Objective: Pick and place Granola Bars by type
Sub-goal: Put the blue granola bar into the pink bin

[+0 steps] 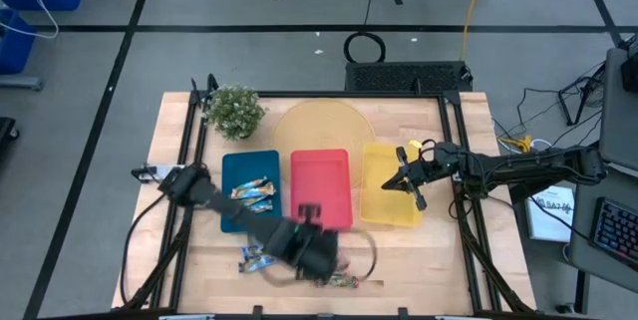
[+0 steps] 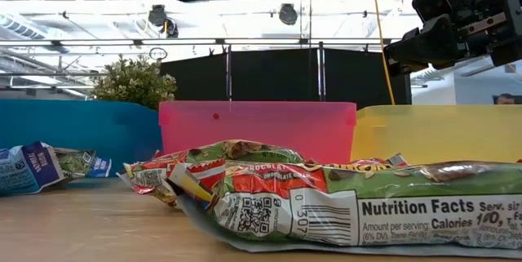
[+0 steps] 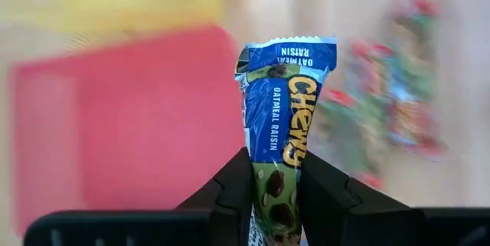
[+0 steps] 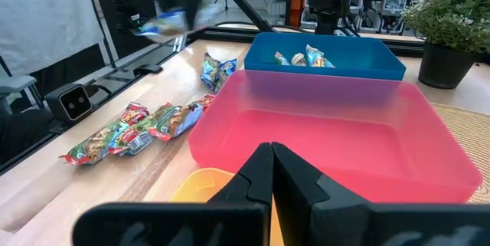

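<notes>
A blue-wrapped granola bar (image 3: 280,116), printed with "Chewy" and "Oatmeal Raisin", was pinched by its lower end between the jaws of the left gripper (image 3: 274,192); its crimped top stood clear above the dark fingers (image 3: 230,192). In the high view that gripper (image 1: 304,245) hung over the front of the tabletop (image 1: 419,260), just in front of the red tray (image 1: 321,185). In the low view the held bar showed as a blur near the upper edge.

More blue bars (image 1: 254,192) lay inside the blue tray (image 1: 234,168), and two other blue ones (image 1: 251,258) lay on the wood in front of that tray. A cluster of red-brown bars (image 4: 130,129) lay in a loose row on the tabletop near the front edge; in the low view the nearest of them (image 2: 351,201) showed its nutrition panel and a QR code.

The 3 trays sat side by side: blue, red, then yellow (image 1: 384,210). The right gripper (image 1: 407,178) hovered over the yellow tray with its jaws closed on nothing. A potted plant (image 1: 235,111) stood behind the blue tray, beside a round woven mat (image 1: 319,126).
</notes>
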`<state>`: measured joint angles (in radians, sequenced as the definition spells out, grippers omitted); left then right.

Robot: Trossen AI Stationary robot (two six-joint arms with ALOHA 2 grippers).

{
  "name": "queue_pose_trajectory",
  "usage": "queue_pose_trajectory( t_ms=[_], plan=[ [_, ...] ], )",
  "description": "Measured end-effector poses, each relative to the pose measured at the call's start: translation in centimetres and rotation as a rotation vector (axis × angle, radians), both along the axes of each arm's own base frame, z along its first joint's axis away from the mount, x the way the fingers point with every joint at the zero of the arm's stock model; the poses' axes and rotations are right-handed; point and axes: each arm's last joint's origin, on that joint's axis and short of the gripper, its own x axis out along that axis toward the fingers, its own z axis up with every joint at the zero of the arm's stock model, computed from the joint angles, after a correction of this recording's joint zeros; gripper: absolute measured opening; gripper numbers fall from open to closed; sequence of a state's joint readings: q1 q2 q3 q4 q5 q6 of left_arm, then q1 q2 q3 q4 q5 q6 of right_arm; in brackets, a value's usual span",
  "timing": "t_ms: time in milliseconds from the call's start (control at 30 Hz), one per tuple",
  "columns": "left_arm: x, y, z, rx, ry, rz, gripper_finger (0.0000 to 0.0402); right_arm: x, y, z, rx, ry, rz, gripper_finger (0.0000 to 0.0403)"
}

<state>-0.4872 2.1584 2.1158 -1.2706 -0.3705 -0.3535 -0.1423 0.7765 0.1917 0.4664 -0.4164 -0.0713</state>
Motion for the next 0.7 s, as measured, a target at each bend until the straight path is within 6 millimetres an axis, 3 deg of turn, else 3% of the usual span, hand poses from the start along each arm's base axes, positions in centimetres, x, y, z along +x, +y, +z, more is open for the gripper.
queue_pose_trajectory(
  t_ms=[167, 367, 500, 700],
  plan=[
    [2.8, 6.6, -0.9, 0.065, 0.038, 0.017, 0.0090, 0.0, 0.0, 0.0, 0.000, 0.001, 0.000, 0.0000],
    [4.3, 13.6, -5.5, 0.072, 0.119, 0.092, 0.0090, 0.0, 0.0, 0.0, 0.000, 0.005, 0.001, 0.0000],
    [3.9, 16.0, -8.6, -0.016, 0.180, 0.122, 0.0090, 0.0, 0.0, 0.0, 0.008, 0.006, 0.000, 0.0000],
    [4.0, 16.9, -11.1, -0.101, 0.139, 0.111, 0.0090, 0.0, 0.0, 0.0, 0.007, 0.006, 0.002, 0.0000]
  ],
)
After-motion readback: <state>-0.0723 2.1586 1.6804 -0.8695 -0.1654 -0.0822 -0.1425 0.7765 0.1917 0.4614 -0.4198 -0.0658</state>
